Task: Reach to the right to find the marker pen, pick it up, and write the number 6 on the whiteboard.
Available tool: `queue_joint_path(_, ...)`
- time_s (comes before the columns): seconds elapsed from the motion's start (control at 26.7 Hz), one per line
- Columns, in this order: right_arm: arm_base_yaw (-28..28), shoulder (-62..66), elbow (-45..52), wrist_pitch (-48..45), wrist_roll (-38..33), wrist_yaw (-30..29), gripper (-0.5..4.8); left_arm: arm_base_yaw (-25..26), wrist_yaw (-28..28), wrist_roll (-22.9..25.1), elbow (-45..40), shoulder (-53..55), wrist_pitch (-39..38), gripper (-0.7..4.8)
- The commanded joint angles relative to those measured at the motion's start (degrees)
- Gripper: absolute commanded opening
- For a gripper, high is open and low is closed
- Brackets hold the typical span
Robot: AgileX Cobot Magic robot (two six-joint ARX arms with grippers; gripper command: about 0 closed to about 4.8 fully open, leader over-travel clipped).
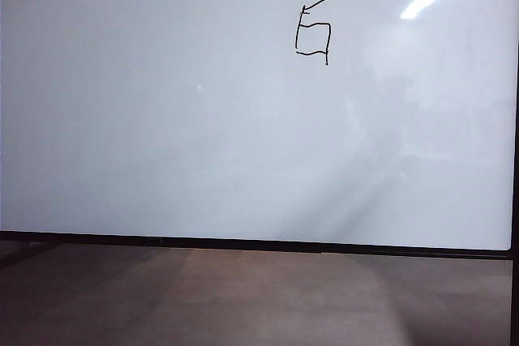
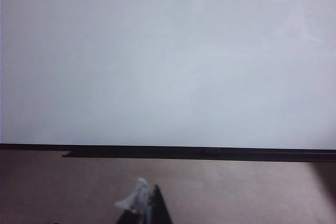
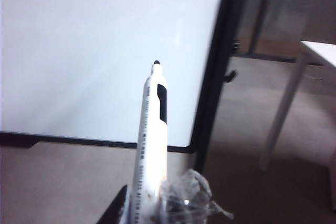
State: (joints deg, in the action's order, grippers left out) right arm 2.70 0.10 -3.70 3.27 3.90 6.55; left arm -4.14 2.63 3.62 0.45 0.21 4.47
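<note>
Exterior cam: faces whiteboard (image 1: 203, 135) straight on from some way back, board fills nearly whole view, floor (image 1: 243, 305) strip along near edge, number 6 (image 1: 313, 32) upper right of centre.

Left wrist cam: low, also square-on to board, left pincer (image 2: 148, 205) tips just poking in at near edge.

Right wrist cam: looks along marker pen (image 3: 151, 145) clamped in right pincer (image 3: 157, 203), aimed at board's lower right corner, white table (image 3: 315, 56) off right.

All three share board's bottom frame and floor.

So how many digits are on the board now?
1: a 6 in black line, upper right of middle on the whiteboard in the exterior view. Both wrist views show only blank board.
</note>
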Motion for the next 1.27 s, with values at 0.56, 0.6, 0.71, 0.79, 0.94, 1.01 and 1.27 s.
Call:
queue_joint_path(0.56,-1.8,0.0,3.4,-6.5,-2.4,1.4,0.21,0.1,0.1,0.3,0.0,0.0,0.7,-0.02)
queue_joint_path(0.6,-1.8,0.0,3.4,-6.5,-2.4,1.4,0.21,0.1,0.1,0.3,0.0,0.0,0.7,-0.02)
queue_joint_path(0.71,-1.8,0.0,3.4,-6.5,-2.4,1.4,0.22,0.1,0.1,0.3,0.0,0.0,0.7,-0.02)
queue_joint_path(0.79,-1.8,0.0,3.4,-6.5,-2.4,1.4,0.21,0.1,0.1,0.3,0.0,0.0,0.7,-0.02)
queue_joint_path(0.94,-1.8,0.0,3.4,-6.5,-2.4,1.4,0.21,0.1,0.1,0.3,0.0,0.0,0.7,-0.02)
queue_joint_path(1.01,-1.8,0.0,3.4,-6.5,-2.4,1.4,0.21,0.1,0.1,0.3,0.0,0.0,0.7,-0.02)
queue_joint_path(1.27,-1.8,0.0,3.4,-6.5,-2.4,1.4,0.21,0.1,0.1,0.3,0.0,0.0,0.7,-0.02)
